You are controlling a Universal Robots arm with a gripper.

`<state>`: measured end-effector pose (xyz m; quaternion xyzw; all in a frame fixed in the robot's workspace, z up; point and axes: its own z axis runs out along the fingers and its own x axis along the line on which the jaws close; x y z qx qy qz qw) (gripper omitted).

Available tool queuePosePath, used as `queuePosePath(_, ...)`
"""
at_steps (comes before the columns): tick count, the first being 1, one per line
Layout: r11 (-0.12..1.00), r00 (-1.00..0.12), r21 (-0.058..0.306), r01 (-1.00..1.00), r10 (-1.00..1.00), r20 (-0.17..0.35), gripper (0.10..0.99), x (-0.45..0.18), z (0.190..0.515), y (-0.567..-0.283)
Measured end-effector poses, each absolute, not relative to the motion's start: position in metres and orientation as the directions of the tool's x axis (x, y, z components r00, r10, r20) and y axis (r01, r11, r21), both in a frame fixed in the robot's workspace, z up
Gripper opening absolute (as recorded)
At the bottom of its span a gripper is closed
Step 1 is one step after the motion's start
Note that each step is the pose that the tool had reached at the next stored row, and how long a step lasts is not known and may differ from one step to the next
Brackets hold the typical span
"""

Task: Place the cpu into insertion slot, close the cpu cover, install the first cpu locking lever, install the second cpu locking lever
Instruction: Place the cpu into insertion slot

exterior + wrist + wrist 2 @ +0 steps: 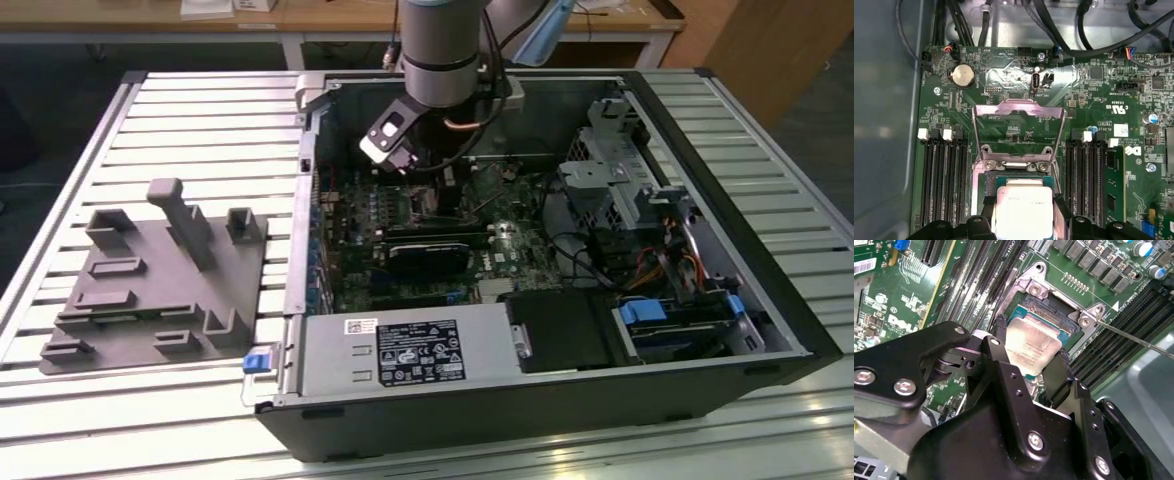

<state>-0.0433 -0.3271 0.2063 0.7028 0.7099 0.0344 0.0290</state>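
Gripping the cpu [1033, 342]: gripper [1029, 356] is closed to chip width, black fingers [999, 335] clamped on two opposite edges, metal top facing the cameras in both wrist views. The chip sits directly over the insertion slot [1053, 315]; can't tell if it's touching or seated. The far part of the socket is still exposed past the chip edge. The cpu cover [1019, 107] is flipped up and open, hinged at the socket's far side. A thin locking lever [1136, 339] sticks out from one socket corner, unlatched. Long black memory slots [944, 185] flank the socket on both sides, with a coin cell [962, 76] further up the board. In the exterior view the arm [447, 50] reaches down into the open computer case [787, 330], the power-supply box [400, 352] sits at the near edge, and a grey fixture [147, 275] is on the slatted table [200, 110] at the exterior view's left.
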Motion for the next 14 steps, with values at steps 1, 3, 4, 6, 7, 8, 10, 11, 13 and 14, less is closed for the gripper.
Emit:
queuePosePath(1,0.008,-0.009,0.089,0.996,1.000,0.007,0.537,-0.0436,0.2054,-0.3270)
queuePosePath(3,0.005,-0.006,0.089,0.996,1.000,0.007,0.537,-0.0440,0.2035,-0.3269)
queuePosePath(4,0.005,-0.006,0.090,0.996,1.000,0.007,0.537,-0.0446,0.2027,-0.3267)
queuePosePath(6,0.005,-0.006,0.089,0.996,1.000,0.007,0.537,-0.0458,0.2014,-0.3259)
queuePosePath(7,0.005,-0.006,0.089,0.996,1.000,0.007,0.537,-0.0462,0.2008,-0.3254)
queuePosePath(8,0.005,-0.006,0.090,0.996,1.000,0.007,0.537,-0.0464,0.2000,-0.3251)
queuePosePath(10,0.005,-0.005,0.090,0.996,1.000,0.007,0.537,-0.0464,0.1980,-0.3246)
queuePosePath(11,0.004,-0.005,0.090,0.996,1.000,0.007,0.537,-0.0465,0.1969,-0.3243)
queuePosePath(13,0.004,-0.005,0.089,0.996,1.000,0.007,0.537,-0.0465,0.1960,-0.3241)
queuePosePath(14,0.004,-0.005,0.089,0.996,1.000,0.007,0.537,-0.0465,0.1959,-0.3238)
